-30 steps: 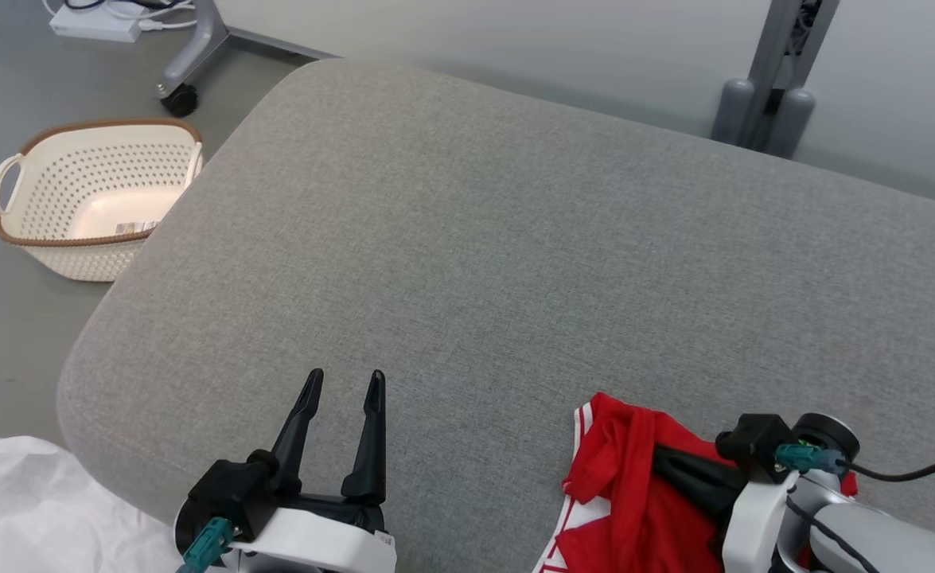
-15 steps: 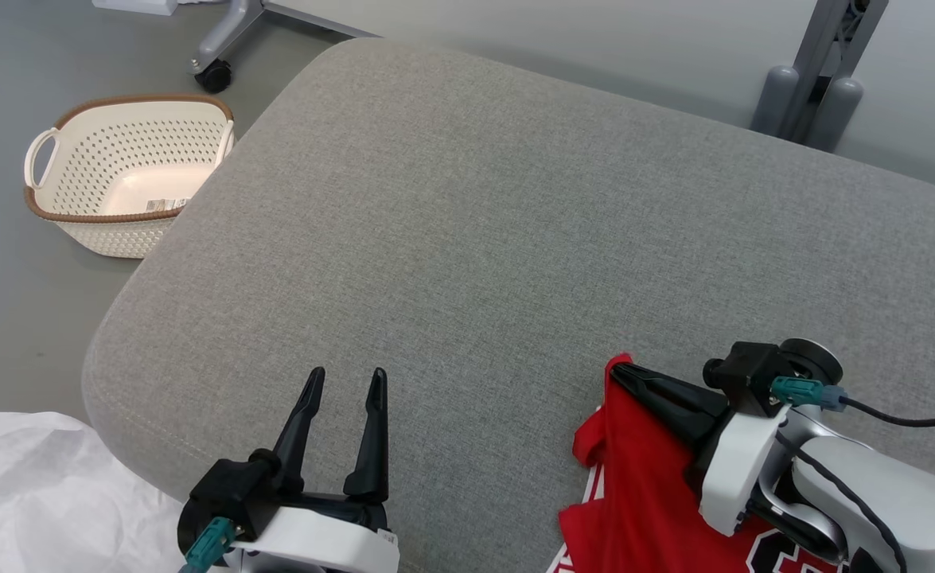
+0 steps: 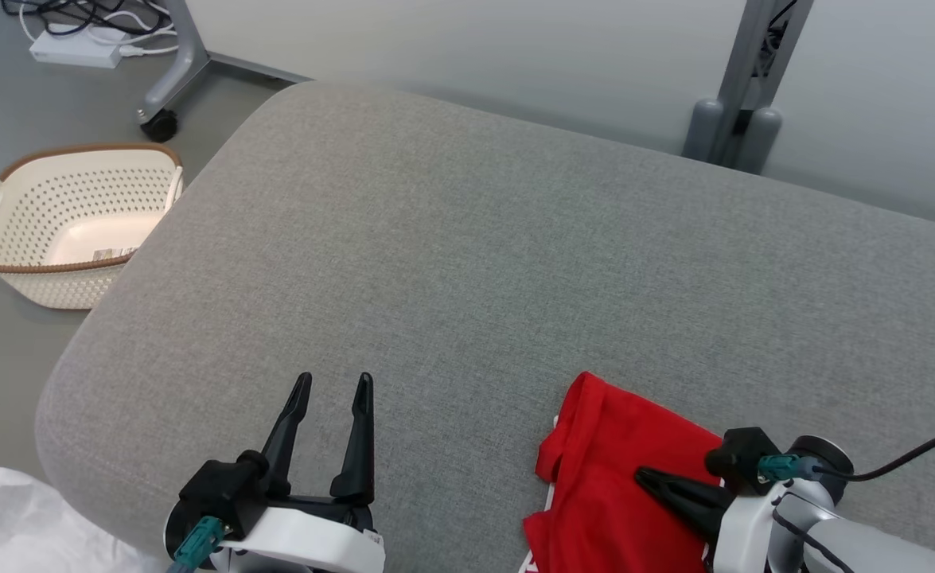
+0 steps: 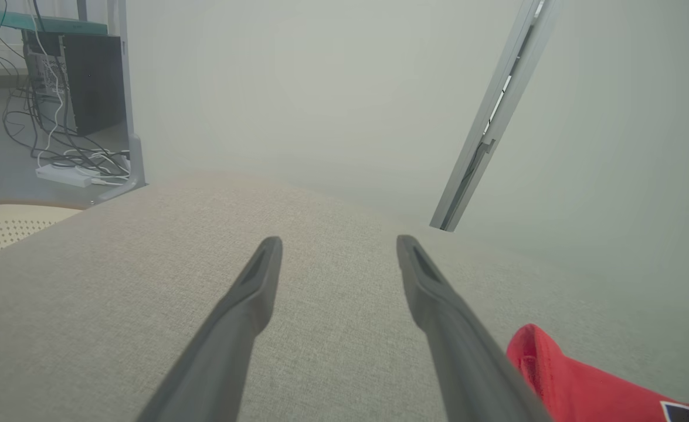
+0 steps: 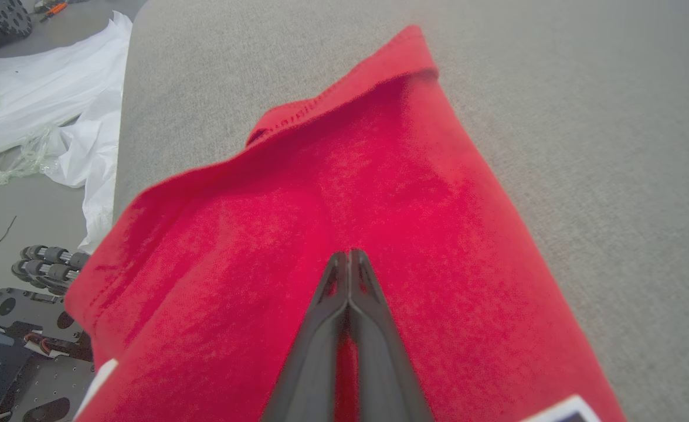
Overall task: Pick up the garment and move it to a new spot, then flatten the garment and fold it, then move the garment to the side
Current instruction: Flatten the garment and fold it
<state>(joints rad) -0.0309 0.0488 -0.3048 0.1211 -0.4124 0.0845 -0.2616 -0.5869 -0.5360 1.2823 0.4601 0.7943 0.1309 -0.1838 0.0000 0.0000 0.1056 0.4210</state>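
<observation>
1. The garment (image 3: 618, 454), red with white trim, lies folded fairly flat at the near right edge of the cushion (image 3: 467, 239). In the right wrist view its near part seems to overhang that edge. The rest of the cushion beyond it is bare.
2. The right gripper (image 3: 644, 476) is clenched, its fingers (image 5: 326, 328) pressed tip to tip on the red cloth. The cloth is smooth around the tips, so I judge that no fabric is caught between them. Shut fingers laid near the cloth's middle suit smoothing it, not hauling it to another spot.
3. The right arm reaches in from the lower right with the wrist low. Its fingers lie almost flat along the cloth and point toward the cushion's centre.
4. The left gripper (image 3: 332, 380) is released, its fingers (image 4: 244, 305) spread and holding nothing. It hovers over bare cushion near the front edge, left of the garment and clear of it, pointing straight across. That likely leaves room for the smoothing and puts it in place to take a corner.
5. By my reading this is the folding step, with the folded cloth being smoothed.
6. A basket (image 3: 77, 150) stands on the floor off the far left corner, not involved.
</observation>
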